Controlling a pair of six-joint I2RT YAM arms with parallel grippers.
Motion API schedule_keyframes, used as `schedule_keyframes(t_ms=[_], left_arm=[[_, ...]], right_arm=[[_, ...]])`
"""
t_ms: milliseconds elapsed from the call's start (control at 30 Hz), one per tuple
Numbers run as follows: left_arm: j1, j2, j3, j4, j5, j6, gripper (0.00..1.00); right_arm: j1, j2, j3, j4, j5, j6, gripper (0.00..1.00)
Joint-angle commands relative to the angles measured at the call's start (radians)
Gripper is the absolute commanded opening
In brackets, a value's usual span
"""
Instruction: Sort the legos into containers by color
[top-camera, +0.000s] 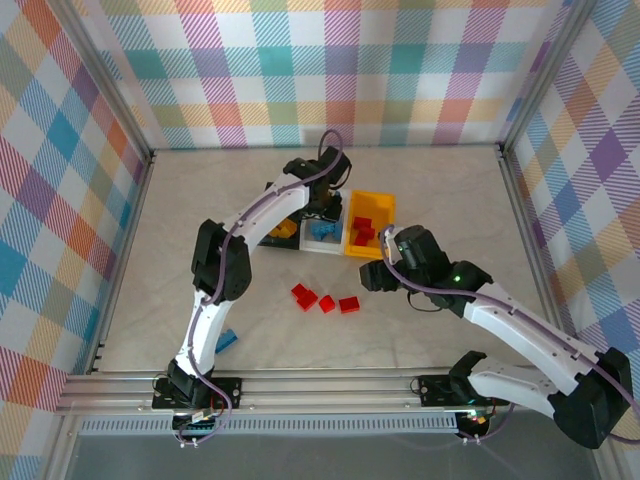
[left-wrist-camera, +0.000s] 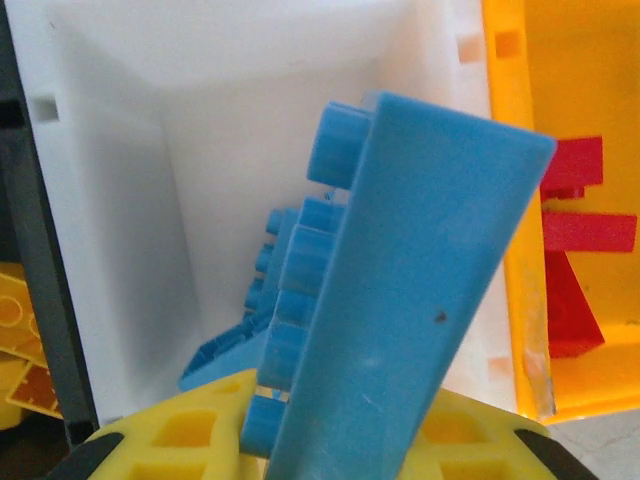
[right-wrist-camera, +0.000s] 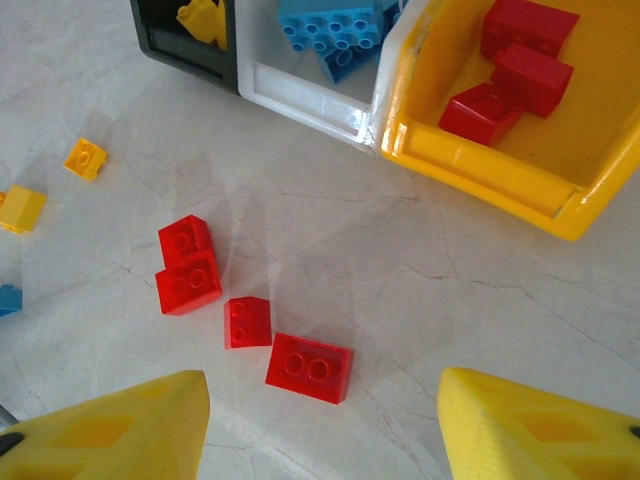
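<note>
1. The walls (top-camera: 320, 70) are showing a pastel plaid — pink, teal, yellow and purple crossing on white.
2. The table (right-wrist-camera: 450, 270) is showing cream, faintly grey-veined.
3. The black bin (right-wrist-camera: 165, 45) is holding yellow bricks (right-wrist-camera: 200, 15), the white bin (right-wrist-camera: 300, 95) blue bricks (right-wrist-camera: 330, 30), the yellow-orange bin (right-wrist-camera: 480, 165) red bricks (right-wrist-camera: 520, 70).
4. On the table, loose red bricks (right-wrist-camera: 309, 367) and small yellow-orange bricks (right-wrist-camera: 85, 157) are lying.
5. The large blue brick (left-wrist-camera: 400, 300) is showing flat light blue — the fingers (right-wrist-camera: 110, 430) of the right hand (right-wrist-camera: 322, 392) are showing yellow.
</note>
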Motion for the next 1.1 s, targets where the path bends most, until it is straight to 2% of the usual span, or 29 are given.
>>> schedule_keyframes(t_ms=[0, 100, 200, 300, 400, 500, 667, 800, 1067], left_arm=[[0.01, 0.027, 0.048, -0.064, 0.014, 0.003, 0.31], [0.011, 0.026, 0.053, -0.059, 0.027, 0.0, 0.4], [0.01, 0.012, 0.053, -0.056, 0.036, -0.002, 0.44], [0.01, -0.008, 0.047, -0.06, 0.041, 0.0, 0.45], [0.008, -0.064, -0.002, -0.048, 0.059, -0.007, 0.45], [0.006, -0.173, -0.114, -0.003, 0.075, -0.022, 0.45], [0.005, -0.41, -0.373, 0.078, 0.072, -0.052, 0.46], [0.006, -0.544, -0.543, 0.1, 0.049, -0.064, 0.47], [0.013, -0.707, -0.758, 0.138, 0.026, -0.088, 0.47]], right_arm=[[-0.012, -0.031, -0.019, -0.024, -0.016, -0.015, 0.62], [-0.015, -0.037, -0.025, -0.023, -0.023, -0.012, 0.62], [-0.016, -0.026, -0.03, -0.012, -0.047, -0.011, 0.62], [-0.013, 0.011, -0.037, 0.006, -0.099, -0.022, 0.63], [-0.007, 0.099, -0.052, 0.017, -0.157, -0.022, 0.7], [0.034, 0.187, -0.054, 0.029, -0.167, -0.018, 0.76], [0.093, 0.331, -0.031, 0.056, -0.121, -0.003, 0.84], [0.137, 0.435, 0.009, 0.072, -0.092, -0.006, 0.89], [0.164, 0.582, 0.083, 0.072, -0.007, 0.008, 0.89]])
